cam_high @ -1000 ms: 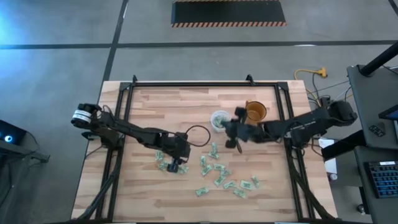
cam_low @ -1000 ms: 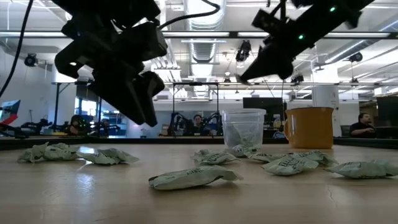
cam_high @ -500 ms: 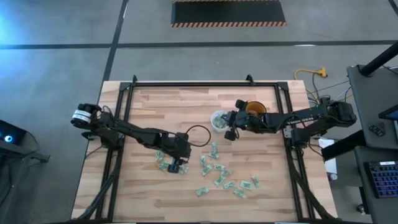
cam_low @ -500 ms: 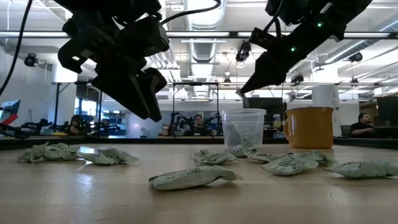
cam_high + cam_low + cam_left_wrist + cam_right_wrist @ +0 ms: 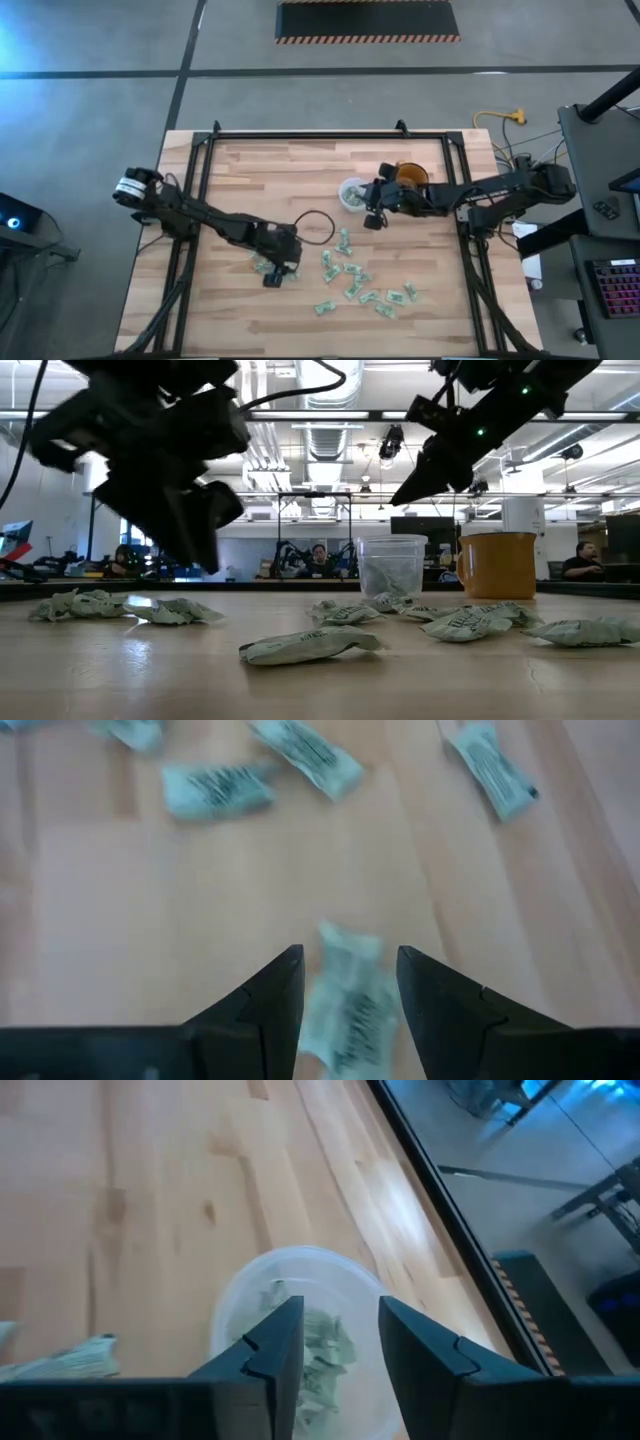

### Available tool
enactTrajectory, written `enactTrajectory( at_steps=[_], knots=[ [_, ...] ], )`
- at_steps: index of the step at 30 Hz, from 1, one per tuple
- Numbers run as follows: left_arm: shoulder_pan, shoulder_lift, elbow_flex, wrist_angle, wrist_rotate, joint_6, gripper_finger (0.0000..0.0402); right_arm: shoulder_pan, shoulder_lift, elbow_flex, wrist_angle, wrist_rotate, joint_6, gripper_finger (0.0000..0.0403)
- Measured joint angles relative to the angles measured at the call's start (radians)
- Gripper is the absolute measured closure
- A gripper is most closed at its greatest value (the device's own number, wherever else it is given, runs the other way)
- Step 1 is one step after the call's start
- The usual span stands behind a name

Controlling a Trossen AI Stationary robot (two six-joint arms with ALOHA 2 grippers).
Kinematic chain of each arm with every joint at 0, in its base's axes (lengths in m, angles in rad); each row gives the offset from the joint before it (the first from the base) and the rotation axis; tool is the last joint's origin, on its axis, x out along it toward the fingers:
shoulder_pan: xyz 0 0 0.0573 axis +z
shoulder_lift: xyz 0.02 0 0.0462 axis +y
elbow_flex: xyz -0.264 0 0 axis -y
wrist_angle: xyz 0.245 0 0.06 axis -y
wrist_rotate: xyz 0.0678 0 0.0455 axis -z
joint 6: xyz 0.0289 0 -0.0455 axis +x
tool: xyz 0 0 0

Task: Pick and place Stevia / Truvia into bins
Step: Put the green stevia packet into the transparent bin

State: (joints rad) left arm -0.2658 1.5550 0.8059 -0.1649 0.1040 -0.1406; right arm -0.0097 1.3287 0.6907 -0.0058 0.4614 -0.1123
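We look straight down on a wooden table framed by black rails, its far left bare planks with room to move, its near right crowded with loose sachets of pale green and white. Beyond every edge lies grey floor; desks stand just off the right side.

The right gripper reaches in from the right rail, arm stretched nearly level across the table, and hangs over the right rim of the clear cup. Its wrist camera shows the two dark fingers spread apart with nothing between them, the cup directly below and crumpled sachets lying inside it. The orange cup stands just beside the clear one, under the right arm.

The left gripper comes in from the left edge, arm slanting toward the table's middle, and is tipped down low at the left end of the scatter. Its fingers are parted, and one sachet lies between them on the wood; we cannot tell whether they touch it. A black cable loop curls above that wrist.
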Motion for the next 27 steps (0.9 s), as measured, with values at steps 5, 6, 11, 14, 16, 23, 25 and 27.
enactTrajectory(
  at_steps=[5, 6, 11, 14, 16, 23, 25, 27],
  knots=[
    [-0.04, 0.0, -0.026, 0.005, -0.019, -0.019, 0.0257, 0.05, -0.043, 0.0, -0.04, 0.001, 0.003, 0.0283],
    [-0.043, 0.0, -0.027, 0.006, -0.035, -0.019, 0.0257, 0.061, -0.05, 0.0, -0.05, 0.0, 0.005, 0.0284],
    [-0.041, 0.0, -0.027, 0.022, -0.091, -0.005, 0.0257, 0.11, -0.081, 0.0, -0.066, 0.001, 0.011, 0.029],
    [-0.041, 0.011, -0.027, 0.033, -0.096, -0.004, 0.0257, 0.129, -0.099, 0.0, -0.067, 0.0, 0.009, 0.0293],
    [-0.041, 0.024, -0.028, 0.026, -0.095, -0.004, 0.0257, 0.138, -0.11, 0.0, -0.068, 0.001, 0.008, 0.0295],
    [-0.027, 0.087, -0.023, 0.052, -0.091, 0.045, 0.0257, 0.159, -0.131, 0.0, -0.073, 0.001, 0.009, 0.0294],
    [-0.02, 0.085, -0.022, 0.055, -0.092, 0.046, 0.026, 0.161, -0.134, 0.0, -0.073, 0.001, 0.008, 0.0294],
    [-0.015, 0.085, -0.022, 0.052, -0.091, 0.046, 0.0266, 0.161, -0.137, 0.0, -0.074, 0.001, 0.008, 0.0296]
  ],
)
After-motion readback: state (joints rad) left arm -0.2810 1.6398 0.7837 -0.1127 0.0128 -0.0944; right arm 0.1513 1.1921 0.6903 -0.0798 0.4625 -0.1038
